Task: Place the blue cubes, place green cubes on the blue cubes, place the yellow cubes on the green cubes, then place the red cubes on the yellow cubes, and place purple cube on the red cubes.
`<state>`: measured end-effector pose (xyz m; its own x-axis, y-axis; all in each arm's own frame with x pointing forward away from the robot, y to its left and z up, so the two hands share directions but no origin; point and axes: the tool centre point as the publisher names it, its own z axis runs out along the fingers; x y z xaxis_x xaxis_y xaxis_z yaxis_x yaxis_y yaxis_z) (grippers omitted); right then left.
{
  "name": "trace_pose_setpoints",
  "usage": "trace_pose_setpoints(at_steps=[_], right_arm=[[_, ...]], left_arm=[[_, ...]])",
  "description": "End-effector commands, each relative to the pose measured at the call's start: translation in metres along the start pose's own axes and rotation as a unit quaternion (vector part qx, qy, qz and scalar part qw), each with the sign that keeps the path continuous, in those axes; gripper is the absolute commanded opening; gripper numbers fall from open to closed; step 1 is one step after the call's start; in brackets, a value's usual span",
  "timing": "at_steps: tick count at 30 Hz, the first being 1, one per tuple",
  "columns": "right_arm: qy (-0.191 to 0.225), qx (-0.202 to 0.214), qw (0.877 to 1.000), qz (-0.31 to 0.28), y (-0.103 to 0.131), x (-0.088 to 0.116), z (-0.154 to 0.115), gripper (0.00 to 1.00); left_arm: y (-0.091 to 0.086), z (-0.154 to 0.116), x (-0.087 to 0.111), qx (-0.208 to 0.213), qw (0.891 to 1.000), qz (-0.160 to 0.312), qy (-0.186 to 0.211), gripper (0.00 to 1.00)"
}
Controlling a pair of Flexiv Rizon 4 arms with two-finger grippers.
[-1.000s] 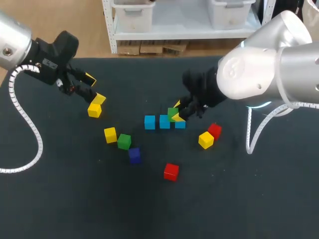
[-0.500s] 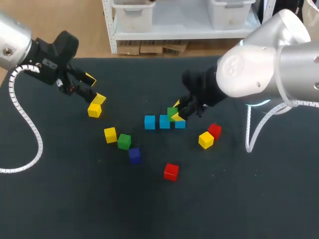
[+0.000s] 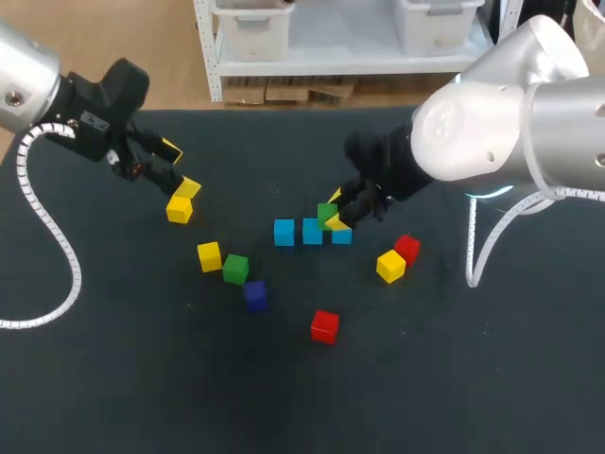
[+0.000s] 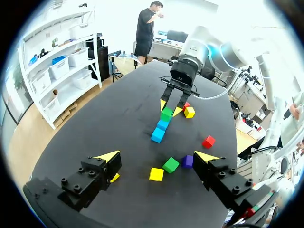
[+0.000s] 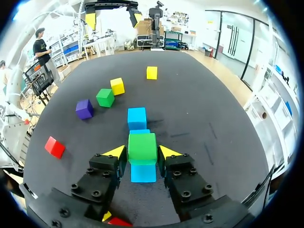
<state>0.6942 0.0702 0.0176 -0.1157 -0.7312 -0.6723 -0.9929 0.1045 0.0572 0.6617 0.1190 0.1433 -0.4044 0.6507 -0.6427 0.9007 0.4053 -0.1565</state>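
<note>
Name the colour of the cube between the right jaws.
A green cube, clearest in right wrist view.

— Head camera?
— Fixed, high, behind the robot. It looks down on the whole table (image 3: 113, 378) and is the farthest of the three. Blue cubes (image 3: 312, 232) sit near the middle of its view.
— Left wrist?
— Low over the table's far-left part, facing across it. Blue cubes at middle distance; right gripper (image 4: 170, 108) beyond them, seen head-on.
— Right wrist?
— Nearest view. It looks along its own fingers, with the green cube (image 5: 142, 147) right up close and the blue cubes just under and ahead. Left gripper (image 5: 112, 16) shows at the table's far side.
— Overlap?
— All three share the blue cubes and the table around them. The two wrist cameras face each other across that patch.
</note>
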Motion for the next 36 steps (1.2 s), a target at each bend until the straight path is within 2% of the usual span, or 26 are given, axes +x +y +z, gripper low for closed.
trace_pose_setpoints(at_steps=[1,20,22,28,32,35,36], right_arm=[[-0.003,-0.003,1.0,-0.001,-0.0011,0.0005,0.0001,0.4],[-0.006,-0.003,1.0,-0.002,0.0002,0.0018,-0.0034,0.36],[-0.007,-0.003,1.0,-0.003,0.0003,0.002,-0.0036,0.29],[-0.008,-0.004,1.0,-0.004,0.0008,0.0024,-0.005,0.3],[-0.01,-0.004,1.0,-0.005,0.0008,0.0025,-0.0056,0.35],[-0.009,-0.007,1.0,-0.007,0.001,0.0024,-0.0054,0.5],[-0.009,-0.008,1.0,-0.007,0.0013,0.0023,-0.0051,0.86]], left_arm=[[-0.0003,-0.0003,0.0017,0.0,1.0,0.001,-0.003,1.0],[-0.0003,-0.0003,0.0017,0.0,1.0,0.001,-0.003,1.0],[-0.0003,-0.0003,0.0017,0.0,1.0,0.001,-0.003,1.0],[-0.0003,-0.0003,0.0017,0.0,1.0,0.001,-0.003,1.0],[-0.0003,-0.0003,0.0017,0.0,1.0,0.001,-0.003,1.0],[-0.0003,-0.0003,0.0017,0.0,1.0,0.001,-0.003,1.0],[-0.0003,-0.0003,0.0017,0.0,1.0,0.001,-0.003,1.0]])
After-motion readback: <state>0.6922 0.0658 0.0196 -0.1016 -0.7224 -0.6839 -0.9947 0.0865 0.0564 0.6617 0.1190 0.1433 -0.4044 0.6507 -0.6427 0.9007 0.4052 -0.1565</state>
